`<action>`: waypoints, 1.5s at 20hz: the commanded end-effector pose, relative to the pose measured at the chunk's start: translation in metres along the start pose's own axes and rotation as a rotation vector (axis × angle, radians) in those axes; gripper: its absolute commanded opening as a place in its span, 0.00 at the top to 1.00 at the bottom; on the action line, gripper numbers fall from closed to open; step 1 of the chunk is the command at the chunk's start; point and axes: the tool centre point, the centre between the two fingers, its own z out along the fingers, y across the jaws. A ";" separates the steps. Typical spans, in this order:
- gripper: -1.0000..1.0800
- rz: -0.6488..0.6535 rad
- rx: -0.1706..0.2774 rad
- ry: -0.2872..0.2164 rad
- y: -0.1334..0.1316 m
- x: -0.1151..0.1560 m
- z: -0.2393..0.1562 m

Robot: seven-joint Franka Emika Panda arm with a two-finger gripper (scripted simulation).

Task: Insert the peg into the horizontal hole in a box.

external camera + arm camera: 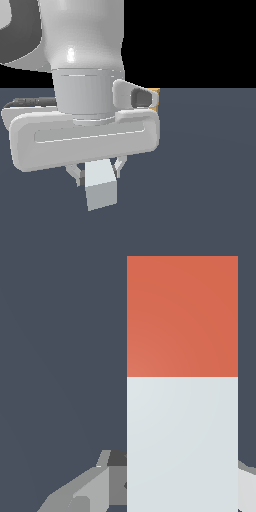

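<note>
My gripper (98,175) is shut on the peg (101,190), and the peg's pale grey-white end points toward the exterior camera, a little above the dark floor. In the wrist view the peg (182,381) runs away from the gripper (182,491), pale near the fingers (90,486) and red at the far end. Only a thin tan sliver of the box (156,99) shows behind my hand. The hole is hidden.
The large white arm and hand (85,135) fill the exterior view's left and block most of the scene behind them. A flat dark blue-grey floor (210,175) stretches to the exterior view's right.
</note>
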 end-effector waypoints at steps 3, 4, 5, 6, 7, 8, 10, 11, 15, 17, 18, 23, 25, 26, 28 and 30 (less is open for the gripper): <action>1.00 0.105 -0.003 -0.001 -0.003 0.017 -0.010; 1.00 0.128 -0.003 -0.001 -0.004 0.021 -0.012; 1.00 0.150 -0.003 -0.001 -0.005 0.025 -0.014; 1.00 0.172 -0.003 -0.001 -0.005 0.029 -0.016; 1.00 0.194 -0.003 -0.001 -0.005 0.033 -0.018; 1.00 0.215 -0.003 -0.001 -0.005 0.036 -0.019; 1.00 0.257 -0.003 -0.001 -0.006 0.044 -0.023; 1.00 0.278 -0.003 -0.001 -0.006 0.048 -0.025; 1.00 0.360 -0.003 -0.001 -0.004 0.062 -0.032; 1.00 0.400 -0.003 -0.001 -0.003 0.069 -0.035; 1.00 0.419 -0.003 -0.001 -0.003 0.072 -0.037; 1.00 0.497 -0.003 -0.001 0.001 0.086 -0.044; 1.00 0.522 -0.003 -0.001 0.002 0.090 -0.046; 1.00 0.533 -0.003 -0.001 0.003 0.092 -0.047; 1.00 0.551 -0.003 -0.001 0.004 0.095 -0.048; 1.00 0.566 -0.003 -0.001 0.005 0.097 -0.050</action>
